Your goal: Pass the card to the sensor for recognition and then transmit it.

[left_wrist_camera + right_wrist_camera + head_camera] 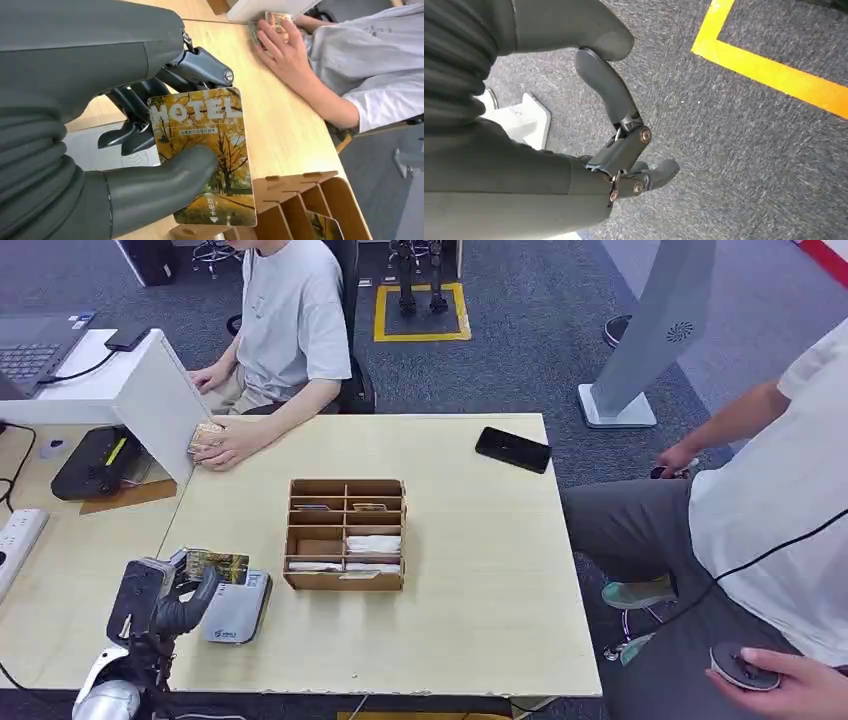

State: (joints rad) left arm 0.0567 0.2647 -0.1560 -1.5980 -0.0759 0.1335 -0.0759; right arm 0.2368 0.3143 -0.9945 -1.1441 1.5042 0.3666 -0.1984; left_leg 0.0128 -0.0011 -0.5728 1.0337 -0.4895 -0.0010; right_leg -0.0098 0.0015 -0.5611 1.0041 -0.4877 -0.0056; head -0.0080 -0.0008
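So the left hand (165, 605) pinches a hotel card (215, 566) between thumb and fingers, right over the grey sensor (237, 608) on the pale wood table (480, 570). Just past the fingers sits a cardboard organizer (345, 534), further right a black phone (512, 449). The right hand (624, 150) hangs over grey carpet (744, 150), fingers apart, holding nothing.

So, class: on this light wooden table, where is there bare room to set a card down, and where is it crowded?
Bare: the wide stretch between the wooden organizer and the table's right edge, below the black phone; also the front strip under the organizer. Crowded: the front-left corner, where the left hand holds the card over the grey sensor, and the back-left by the person's hand.
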